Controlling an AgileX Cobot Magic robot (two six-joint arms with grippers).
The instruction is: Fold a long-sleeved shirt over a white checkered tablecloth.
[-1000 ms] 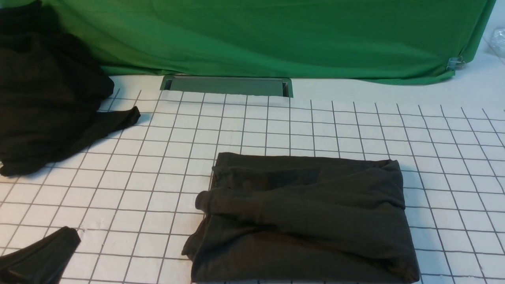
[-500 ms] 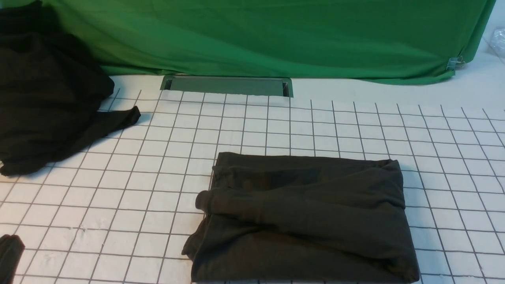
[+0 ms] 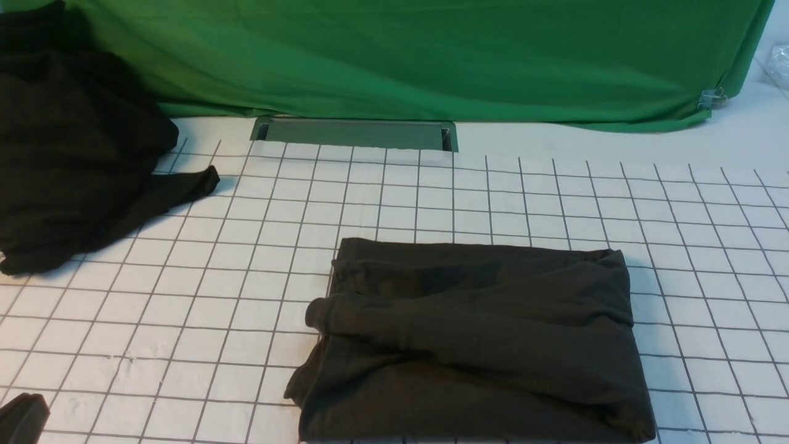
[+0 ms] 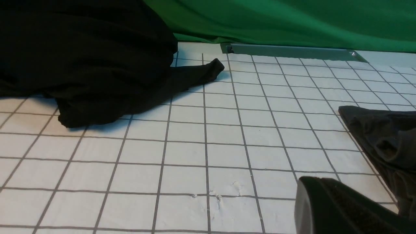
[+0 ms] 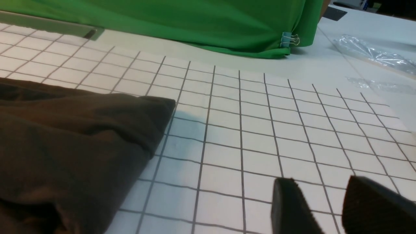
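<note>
The long-sleeved shirt [image 3: 474, 342] lies folded into a dark charcoal rectangle on the white checkered tablecloth [image 3: 431, 197], front centre. Its edge shows in the left wrist view [image 4: 383, 136] and its corner in the right wrist view [image 5: 71, 143]. My left gripper [image 3: 21, 416] peeks in at the bottom left corner of the front view, well left of the shirt; its jaws are pressed together with nothing held [image 4: 312, 187]. My right gripper [image 5: 320, 183] is out of the front view. It hovers over bare cloth to the right of the shirt, fingers apart and empty.
A blacker garment heap [image 3: 74, 154] lies at the back left, one sleeve end pointing right. A green fabric sheet [image 3: 431, 55] hangs along the back, clipped at its right corner [image 3: 712, 97]. A grey slot [image 3: 354, 132] sits before it. Clear plastic [image 5: 373, 53] lies far right.
My left gripper has drawn back toward the bottom left corner of the front view, leaving only its tip visible. The folded shirt has not moved.
</note>
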